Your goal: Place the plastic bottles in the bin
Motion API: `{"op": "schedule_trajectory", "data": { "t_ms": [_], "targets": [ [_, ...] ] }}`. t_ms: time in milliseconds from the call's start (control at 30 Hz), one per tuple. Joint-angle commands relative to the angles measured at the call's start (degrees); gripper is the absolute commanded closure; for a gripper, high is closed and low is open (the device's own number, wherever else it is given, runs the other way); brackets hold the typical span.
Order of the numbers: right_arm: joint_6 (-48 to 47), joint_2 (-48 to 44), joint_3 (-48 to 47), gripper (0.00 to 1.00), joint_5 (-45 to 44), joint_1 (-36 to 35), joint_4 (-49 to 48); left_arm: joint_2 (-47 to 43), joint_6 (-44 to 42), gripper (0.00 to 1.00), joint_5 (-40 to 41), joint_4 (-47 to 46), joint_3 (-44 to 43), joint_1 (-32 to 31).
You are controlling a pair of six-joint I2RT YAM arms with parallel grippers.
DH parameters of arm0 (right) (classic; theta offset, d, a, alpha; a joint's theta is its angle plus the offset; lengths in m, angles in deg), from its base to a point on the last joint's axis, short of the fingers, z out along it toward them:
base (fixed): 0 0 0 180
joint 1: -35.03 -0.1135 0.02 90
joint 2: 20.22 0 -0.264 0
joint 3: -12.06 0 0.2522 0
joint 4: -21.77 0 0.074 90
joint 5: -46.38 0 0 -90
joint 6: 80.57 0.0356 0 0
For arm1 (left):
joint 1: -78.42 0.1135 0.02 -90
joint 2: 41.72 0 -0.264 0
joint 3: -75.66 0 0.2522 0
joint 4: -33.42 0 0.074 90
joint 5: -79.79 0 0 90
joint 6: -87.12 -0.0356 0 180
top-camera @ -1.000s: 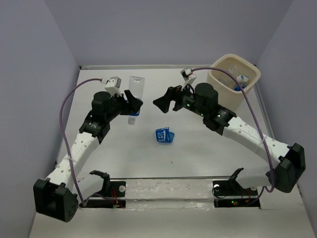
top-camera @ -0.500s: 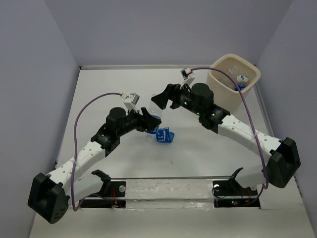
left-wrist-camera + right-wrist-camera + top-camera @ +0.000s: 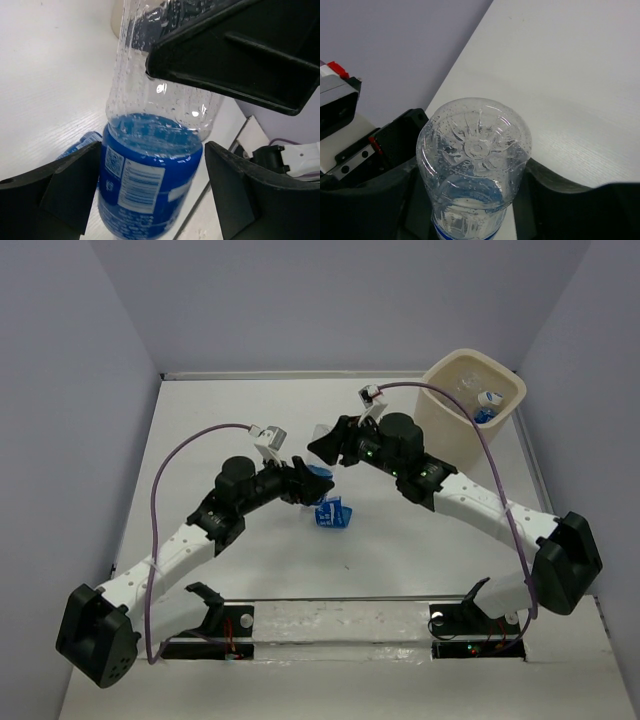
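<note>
Table [image 3: 200,430]: white, faint wood grain, matte.
Walls [image 3: 330,300]: plain pale lavender, at 9, 12 and 3 o'clock.
Light: even, diffuse; shadows soft.

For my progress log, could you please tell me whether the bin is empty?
No, the top view shows blue-labelled bottles lying inside the bin.

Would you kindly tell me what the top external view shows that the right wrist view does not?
Only the top external view shows the bin with bottles already inside, and a crumpled blue label lying on the table. Only the right wrist view shows the held bottle end-on, its moulded base facing the camera, droplets inside. Both show that bottle between the left gripper, opening to let go, and the right gripper, shut on it.
</note>
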Motion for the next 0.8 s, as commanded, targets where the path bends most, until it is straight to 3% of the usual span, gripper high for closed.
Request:
{"op": "schedule_trajectory", "data": {
  "t_ms": [0,133,233,267,367,433,500,633,767],
  "targets": [
    [-4.5,-3.5,-2.6,0.64,-9.6,0.4,-2.8,-2.5,-0.8,0.01,-2.3,-4.6,-1.7,-0.5],
    [-8.8,-7.2,-8.3,0.7,-13.0,6.4,1.7,-8.1,-0.9,0.01,0.8,0.9,-2.7,-0.5],
    [-8.8,-8.5,-13.7,0.75,-11.1,17.3,3.9,-12.6,-2.7,0.01,3.6,9.4,-5.6,-0.5],
    [-9.8,-9.1,-15.2,0.76,-12.9,21.8,5.5,-14.4,-3.8,0.01,4.5,11.9,-7.6,-0.6],
    [-12.7,-9.7,-20.3,0.76,-19.5,26.6,6.8,-17.1,-6.8,0.01,6.8,20.8,-10.8,-0.6],
    [-18.4,-9.2,-23.9,0.76,-28.6,29.6,7.2,-19.8,-9.9,0.01,8.6,25.5,-11.3,-0.5],
    [-24.1,-8.7,-26.0,0.76,-35.4,31.4,7.3,-22.3,-11.6,0.01,10.2,27.6,-10.5,-0.5],
    [-28.5,-7.6,-30.7,0.77,-40.7,37.7,7.2,-25.2,-13.3,0.01,14.9,29.3,-6.6,-0.5],
    [-34.3,-4.7,-35.2,0.77,-46.4,40.5,6.9,-26.9,-13.8,0.01,13.5,28.3,-7.1,-0.6]
  ]
}}
